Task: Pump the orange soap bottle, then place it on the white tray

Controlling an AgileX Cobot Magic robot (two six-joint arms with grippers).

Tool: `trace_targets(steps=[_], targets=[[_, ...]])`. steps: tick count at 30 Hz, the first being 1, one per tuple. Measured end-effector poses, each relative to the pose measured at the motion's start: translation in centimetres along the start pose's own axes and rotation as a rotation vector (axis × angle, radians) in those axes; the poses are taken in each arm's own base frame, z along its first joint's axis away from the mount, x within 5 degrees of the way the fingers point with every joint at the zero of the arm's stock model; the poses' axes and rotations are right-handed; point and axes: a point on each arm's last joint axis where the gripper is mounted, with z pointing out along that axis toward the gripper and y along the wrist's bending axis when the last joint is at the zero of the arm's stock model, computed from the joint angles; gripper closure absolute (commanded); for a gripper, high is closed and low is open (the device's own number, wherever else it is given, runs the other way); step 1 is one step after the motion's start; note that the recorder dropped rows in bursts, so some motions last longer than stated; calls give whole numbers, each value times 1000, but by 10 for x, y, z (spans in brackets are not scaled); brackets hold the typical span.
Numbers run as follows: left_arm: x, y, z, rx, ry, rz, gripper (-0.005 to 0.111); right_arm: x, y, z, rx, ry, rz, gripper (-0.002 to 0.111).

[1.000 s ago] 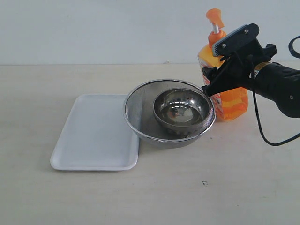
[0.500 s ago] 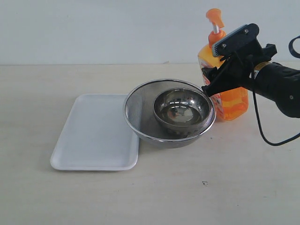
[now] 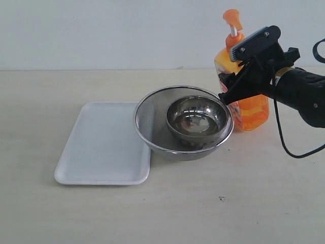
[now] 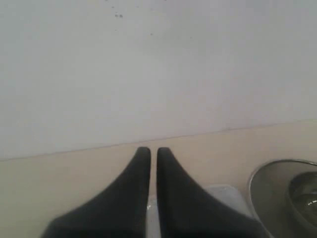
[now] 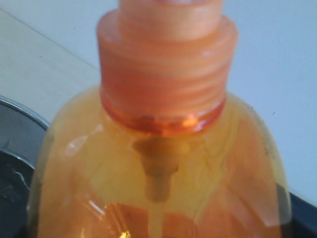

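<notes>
Orange soap bottle [image 3: 252, 113] upright, pump [image 3: 232, 15] uppermost

No words or numbers can be read anywhere - the print on the orange soap bottle [image 3: 252, 111], in the upper right, is too small and half covered to make out.

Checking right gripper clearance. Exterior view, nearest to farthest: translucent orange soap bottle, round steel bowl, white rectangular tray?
1. orange soap bottle, at the right gripper
2. steel bowl, in the mesh strainer, centre
3. white tray, far left
</notes>
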Motion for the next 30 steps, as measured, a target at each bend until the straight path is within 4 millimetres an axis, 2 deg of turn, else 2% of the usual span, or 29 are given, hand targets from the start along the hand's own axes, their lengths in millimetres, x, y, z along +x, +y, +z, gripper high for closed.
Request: trace_targets(steps=[8,17,26,30], targets=[[-18,-26,29,123,-11,102,102,0,0,0,0,0,0,108],[-32,-59,72,228,5,168,102,0,0,0,0,0,0,108],[-48,-102,110,336,-18,232,102,0,0,0,0,0,0,108],[-57,-128,131,387,-39,261,102,0,0,0,0,0,0,108]])
